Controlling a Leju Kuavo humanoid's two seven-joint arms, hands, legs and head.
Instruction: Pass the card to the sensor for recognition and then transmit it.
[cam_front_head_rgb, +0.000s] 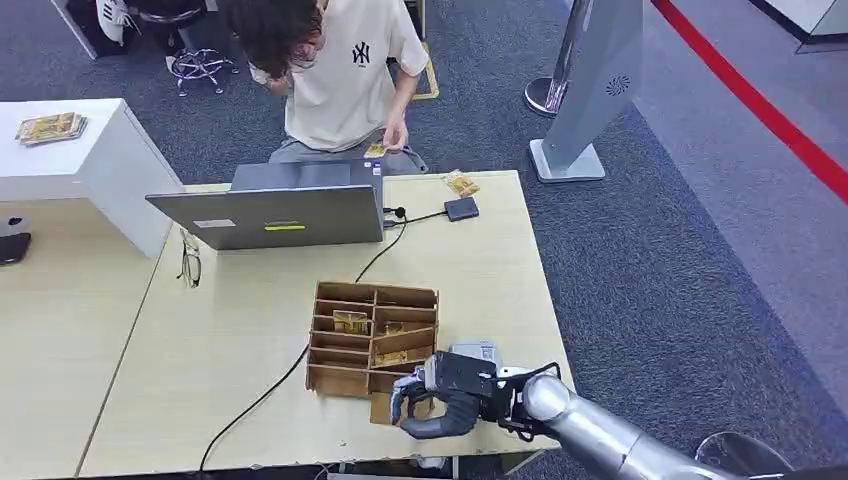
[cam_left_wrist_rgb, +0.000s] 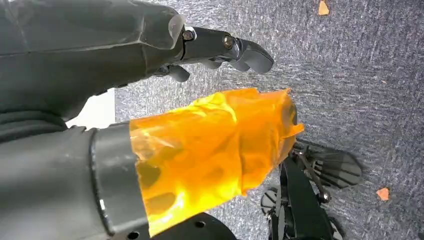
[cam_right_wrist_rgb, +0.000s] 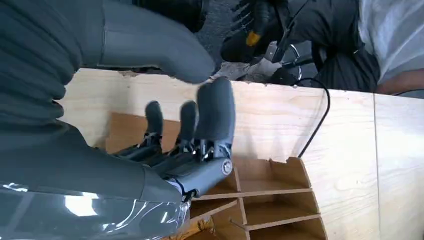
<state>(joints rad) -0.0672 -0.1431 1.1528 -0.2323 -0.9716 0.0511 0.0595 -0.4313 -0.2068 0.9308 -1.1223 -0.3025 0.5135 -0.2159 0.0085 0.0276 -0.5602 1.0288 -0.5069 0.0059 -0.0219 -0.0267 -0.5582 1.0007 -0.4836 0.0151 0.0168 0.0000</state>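
Observation:
A wooden divider box (cam_front_head_rgb: 372, 338) stands on the table's front right part, with golden cards (cam_front_head_rgb: 350, 321) lying in its compartments. My right hand (cam_front_head_rgb: 428, 398) hovers at the box's near right corner, fingers bent and holding nothing. In the right wrist view that hand (cam_right_wrist_rgb: 190, 145) reaches over the box (cam_right_wrist_rgb: 270, 200), thumb tip nearly touching the index fingertip, and a card edge (cam_right_wrist_rgb: 200, 229) shows below it. A small black sensor (cam_front_head_rgb: 461, 208) sits at the table's far right with a card (cam_front_head_rgb: 461, 183) beside it. My left hand (cam_left_wrist_rgb: 150, 100) hangs over the carpet, empty, its thumb wrapped in orange tape.
A grey laptop (cam_front_head_rgb: 275, 212) stands at the far side, its cable (cam_front_head_rgb: 260, 395) running across the table past the box. A person (cam_front_head_rgb: 345, 70) sits behind the laptop holding a card (cam_front_head_rgb: 377, 150). Glasses (cam_front_head_rgb: 190, 262) lie at the left. A white cabinet (cam_front_head_rgb: 80, 160) carries more cards.

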